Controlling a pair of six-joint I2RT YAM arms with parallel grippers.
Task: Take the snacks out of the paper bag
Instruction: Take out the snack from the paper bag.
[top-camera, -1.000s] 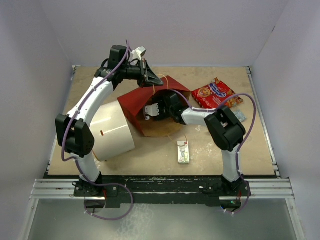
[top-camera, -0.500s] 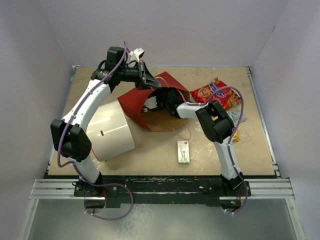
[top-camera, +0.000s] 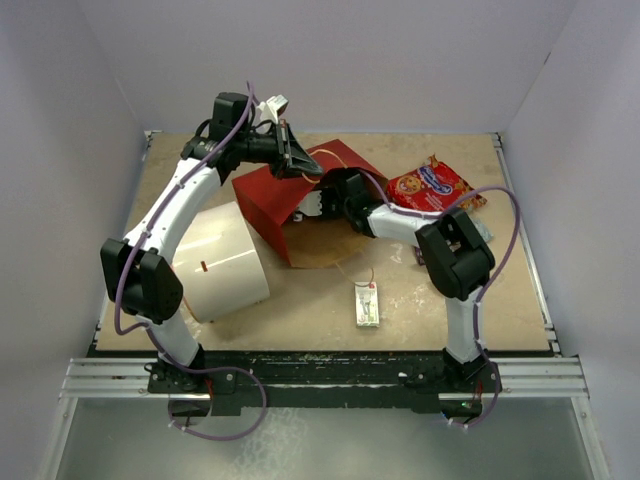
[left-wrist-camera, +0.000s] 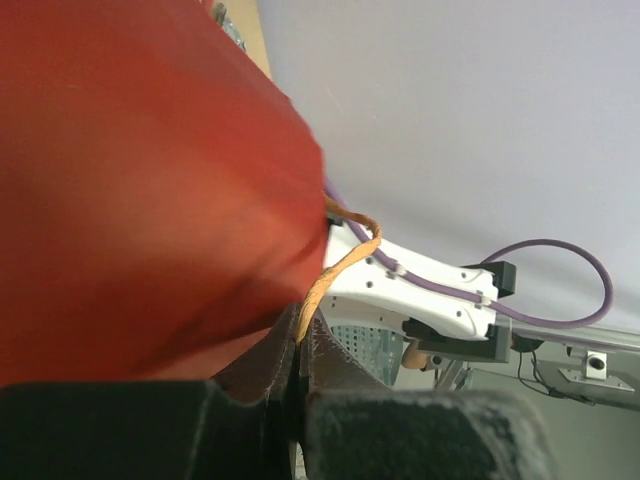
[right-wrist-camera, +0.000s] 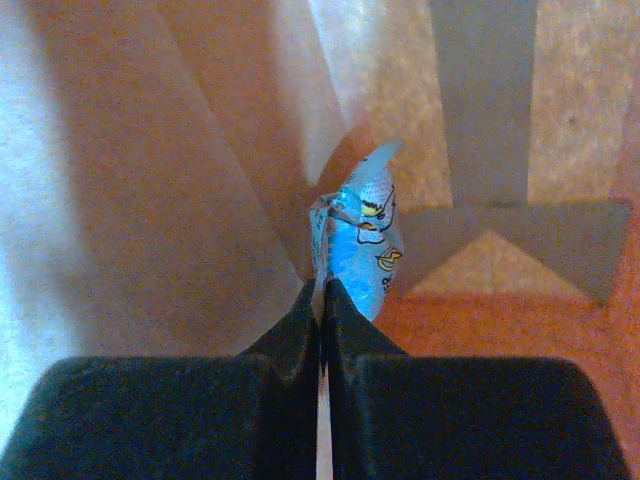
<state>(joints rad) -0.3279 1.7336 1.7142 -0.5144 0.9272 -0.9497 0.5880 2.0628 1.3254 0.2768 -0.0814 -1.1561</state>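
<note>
- White cylinder (top-camera: 225, 262): lies on its side at the left of the worktop (top-camera: 290, 315), just beside the bag's left flank. Smooth, rigid, matte wall. Takes no part in the task.
- Left pincer (left-wrist-camera: 303, 345): pressed together on the thin twisted handle (left-wrist-camera: 340, 262), clear of the rim of the paper bag (top-camera: 268, 198). Judged purpose: raises the upper rim and holds the mouth open for the other arm.
- Paper bag: lies on its side at centre rear of the worktop, mouth facing right and forward. Red outside, brown kraft inside, with flat creased panels. Thin, stiff paper, likely to buckle if the handle is pulled hard.
- Right pincer (right-wrist-camera: 322, 300): sits inside the bag mouth, clamped on the lower edge of the pale blue wrapper (right-wrist-camera: 362, 225). Grips the thin edge, judged the easiest part to catch against the paper.
- Pale blue wrapper: inside the bag, standing on edge against a fold of the kraft lining. Glossy, crinkled printed film, judged slippery.
- White-and-green box (top-camera: 367, 303): lies flat in front of the bag mouth, apart from it. Small, rigid carton.
- Red cookie bag (top-camera: 432, 188): already outside, flat at right rear of the worktop, beside the right forearm. Shiny film with a blue logo.
</note>
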